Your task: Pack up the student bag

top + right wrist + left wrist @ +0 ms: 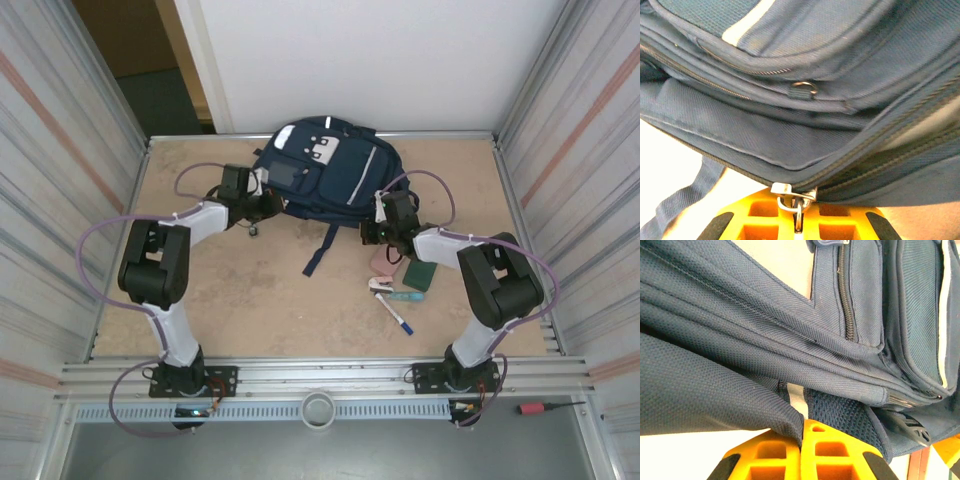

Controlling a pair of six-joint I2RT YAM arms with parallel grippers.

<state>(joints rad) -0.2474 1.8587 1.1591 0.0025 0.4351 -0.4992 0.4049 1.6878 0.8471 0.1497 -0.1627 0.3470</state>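
The student bag (325,170), navy with white stripes and white front patches, lies flat at the back middle of the table. My left gripper (262,205) is at its left edge, shut on a fold of the bag's fabric (780,415), with the yellow jaws (804,440) pressed together. At the bag's lower right edge, my right gripper (378,225) is shut on a metal zipper pull (798,202). The zipper track (880,155) runs up to the right from the pull and gapes slightly. A dark strap (322,250) trails toward the front.
On the table to the right of centre lie a dark green flat book (420,273), a pink item (381,262), a teal marker (405,295) and a blue-tipped pen (397,314). A red screwdriver (545,407) rests on the front rail. Corrugated walls close in both sides.
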